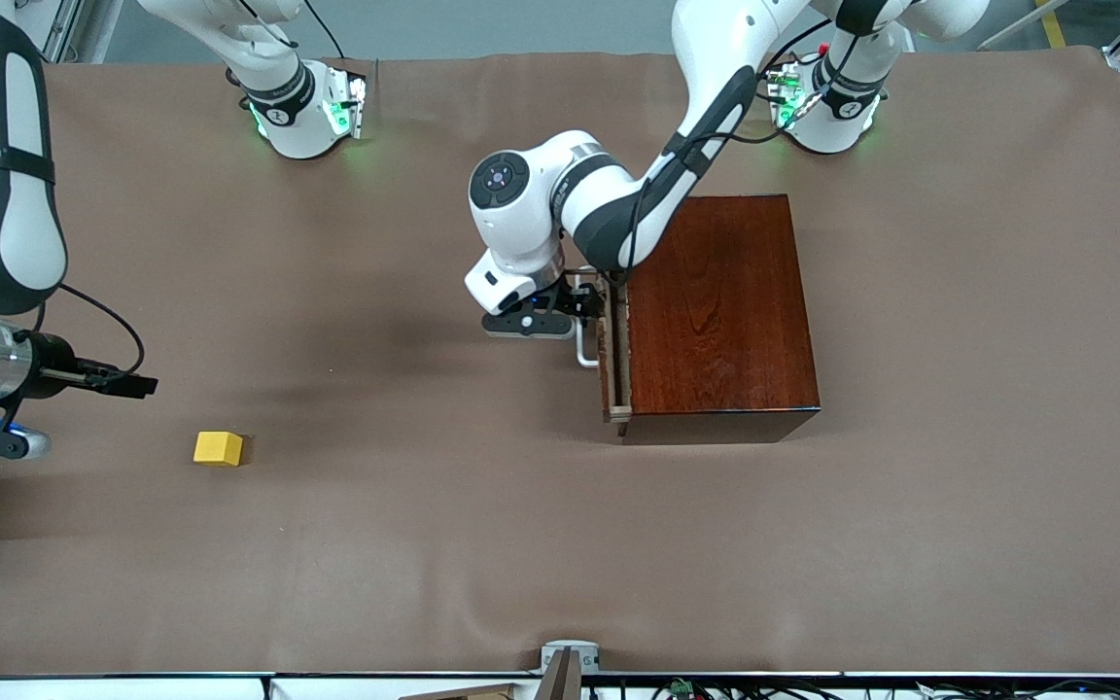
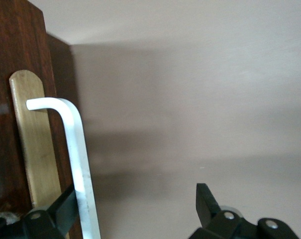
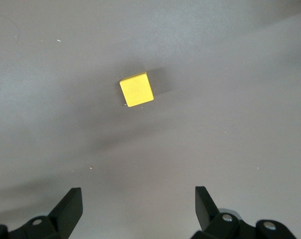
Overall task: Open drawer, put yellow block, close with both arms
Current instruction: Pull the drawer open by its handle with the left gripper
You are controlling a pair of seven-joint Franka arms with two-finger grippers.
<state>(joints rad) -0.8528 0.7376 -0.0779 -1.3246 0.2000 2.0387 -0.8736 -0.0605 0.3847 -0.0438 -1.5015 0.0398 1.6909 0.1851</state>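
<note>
- Your wooden box [image 1: 720,306] sits toward the left arm's end of the brown table [image 1: 959,486]; its drawer [image 1: 611,360] pokes out slightly
- Your left gripper [image 1: 591,303] is at the white handle [image 2: 78,164], fingers spread, one each side of the bar
- Your right gripper [image 1: 137,384] hovers with fingers apart, the yellow block [image 1: 218,448] lying untouched at its 4 o'clock in the front view

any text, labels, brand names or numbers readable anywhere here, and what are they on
No text can be read in any view.
Left arm's wrist: a round dark cap with a small mark, too small to read.
Box, yellow block and drawer handle: no writing on them.
</note>
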